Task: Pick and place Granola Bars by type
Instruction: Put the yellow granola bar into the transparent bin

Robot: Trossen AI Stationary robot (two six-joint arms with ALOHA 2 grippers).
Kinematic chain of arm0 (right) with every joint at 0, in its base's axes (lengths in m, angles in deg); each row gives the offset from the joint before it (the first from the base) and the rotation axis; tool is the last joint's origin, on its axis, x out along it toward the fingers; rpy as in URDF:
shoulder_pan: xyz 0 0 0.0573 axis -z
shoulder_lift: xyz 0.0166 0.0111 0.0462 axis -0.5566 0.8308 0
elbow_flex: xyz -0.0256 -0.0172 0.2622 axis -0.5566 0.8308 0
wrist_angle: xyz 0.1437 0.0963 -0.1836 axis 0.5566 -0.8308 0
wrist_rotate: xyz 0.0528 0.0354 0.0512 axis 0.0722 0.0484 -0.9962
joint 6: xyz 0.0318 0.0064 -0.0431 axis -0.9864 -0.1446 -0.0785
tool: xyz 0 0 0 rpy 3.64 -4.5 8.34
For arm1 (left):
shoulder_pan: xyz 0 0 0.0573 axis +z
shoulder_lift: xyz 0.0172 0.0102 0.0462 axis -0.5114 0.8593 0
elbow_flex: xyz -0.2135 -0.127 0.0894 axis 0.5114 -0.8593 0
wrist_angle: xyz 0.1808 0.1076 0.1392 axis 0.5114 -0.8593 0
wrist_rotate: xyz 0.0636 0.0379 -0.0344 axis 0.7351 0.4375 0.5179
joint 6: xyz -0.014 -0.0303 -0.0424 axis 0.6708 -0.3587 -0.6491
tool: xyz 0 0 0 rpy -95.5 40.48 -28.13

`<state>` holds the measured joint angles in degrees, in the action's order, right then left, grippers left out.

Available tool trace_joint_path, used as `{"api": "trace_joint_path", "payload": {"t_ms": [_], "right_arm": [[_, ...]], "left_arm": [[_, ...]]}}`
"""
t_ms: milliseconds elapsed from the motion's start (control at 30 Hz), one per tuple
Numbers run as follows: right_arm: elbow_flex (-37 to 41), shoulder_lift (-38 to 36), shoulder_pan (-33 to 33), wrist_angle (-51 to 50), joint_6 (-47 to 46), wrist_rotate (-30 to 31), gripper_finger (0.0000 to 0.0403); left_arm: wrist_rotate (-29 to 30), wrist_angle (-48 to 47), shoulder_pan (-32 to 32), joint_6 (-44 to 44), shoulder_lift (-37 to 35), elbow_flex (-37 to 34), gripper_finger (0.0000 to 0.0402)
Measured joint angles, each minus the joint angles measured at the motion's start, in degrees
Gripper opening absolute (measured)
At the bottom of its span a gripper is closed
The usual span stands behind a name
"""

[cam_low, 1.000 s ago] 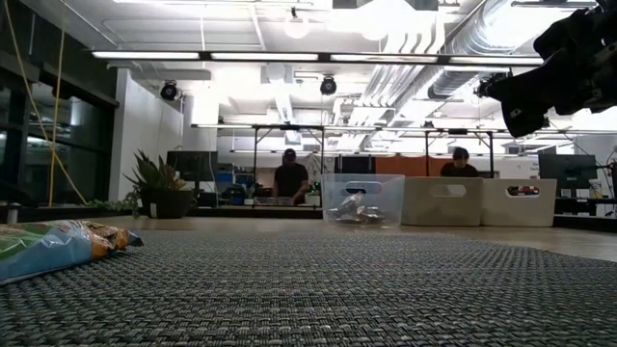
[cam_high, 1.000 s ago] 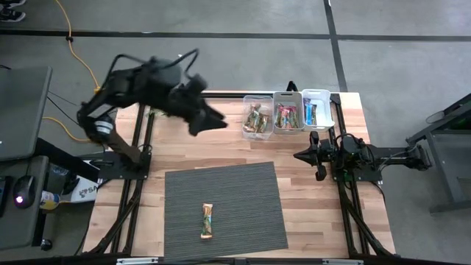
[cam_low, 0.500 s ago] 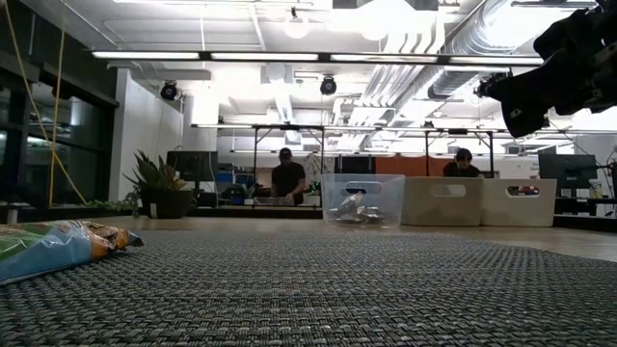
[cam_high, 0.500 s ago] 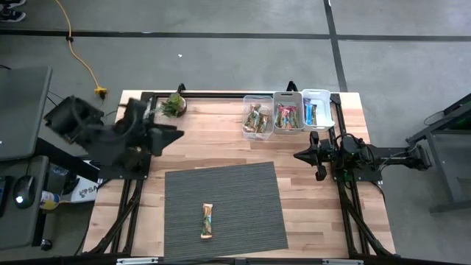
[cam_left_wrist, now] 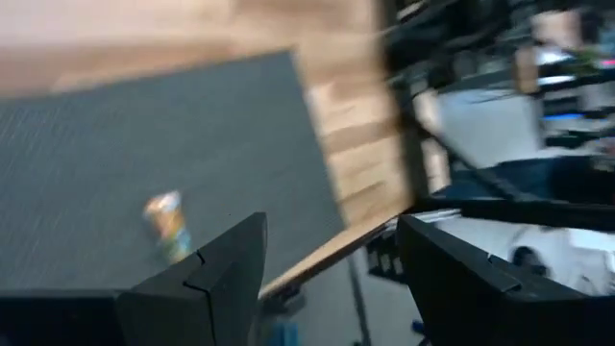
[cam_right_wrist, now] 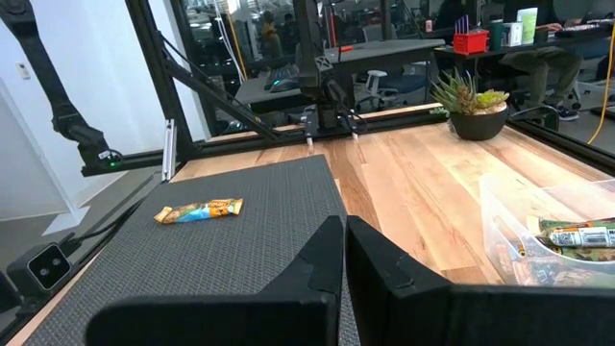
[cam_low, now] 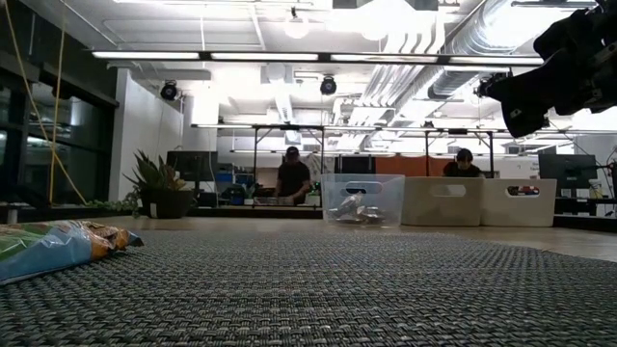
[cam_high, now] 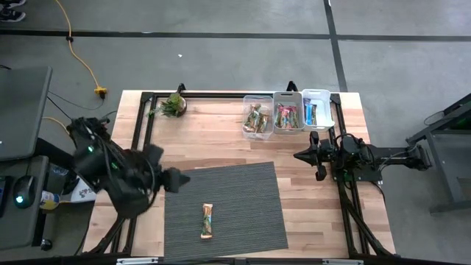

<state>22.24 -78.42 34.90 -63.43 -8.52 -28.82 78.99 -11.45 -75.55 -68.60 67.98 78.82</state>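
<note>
Okay, my left gripper (cam_high: 176, 179), fingers spread and empty, sits just beside the mat edge; coming in fast, I could overshoot the granola bar (cam_high: 207, 221) beyond it or knock it askew

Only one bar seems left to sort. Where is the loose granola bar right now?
In the high view the loose granola bar lies on the grey mat, left of its centre toward the near edge, untouched.

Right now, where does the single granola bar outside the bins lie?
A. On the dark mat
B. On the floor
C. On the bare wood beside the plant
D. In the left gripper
A: the granola bar lies flat on the dark mat, with the open left gripper off at the mat's edge, holding nothing.
</note>
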Motion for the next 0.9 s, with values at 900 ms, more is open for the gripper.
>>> {"api": "trace_joint_path", "payload": {"t_ms": [900], "right_arm": [[-0.01, 0.0, 0.0, -0.04, 0.0, 0.0, 0.0]], "left_arm": [[-32.94, 18.24, 7.82, -12.35, 17.97, -22.39, 0.023]]}}
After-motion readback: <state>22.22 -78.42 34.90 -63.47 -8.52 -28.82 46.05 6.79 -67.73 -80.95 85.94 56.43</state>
